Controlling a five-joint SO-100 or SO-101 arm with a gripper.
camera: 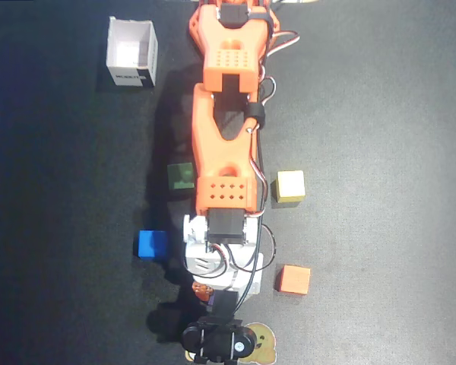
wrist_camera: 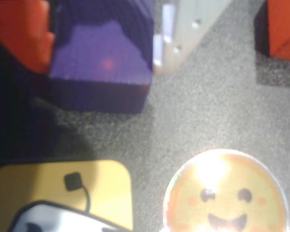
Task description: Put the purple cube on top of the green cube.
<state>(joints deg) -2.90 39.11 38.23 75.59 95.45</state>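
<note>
In the wrist view the purple cube point(wrist_camera: 104, 72) fills the top left, low over or on the dark mat. My gripper point(wrist_camera: 101, 58) is shut on it: the orange finger point(wrist_camera: 24, 34) presses its left side and the pale finger point(wrist_camera: 176, 34) its right. From overhead the arm covers the purple cube, and the gripper point(camera: 207, 293) sits below the white wrist block. The green cube point(camera: 181, 176) lies on the mat to the left of the orange arm, partly under its edge and well apart from the gripper.
A blue cube point(camera: 151, 244) sits left of the wrist, a yellow cube point(camera: 290, 185) right of the arm, and an orange cube point(camera: 293, 279) point(wrist_camera: 282, 29) right of the gripper. A white open box point(camera: 132, 52) stands top left. A smiling-face sticker point(wrist_camera: 225, 193) lies below the gripper.
</note>
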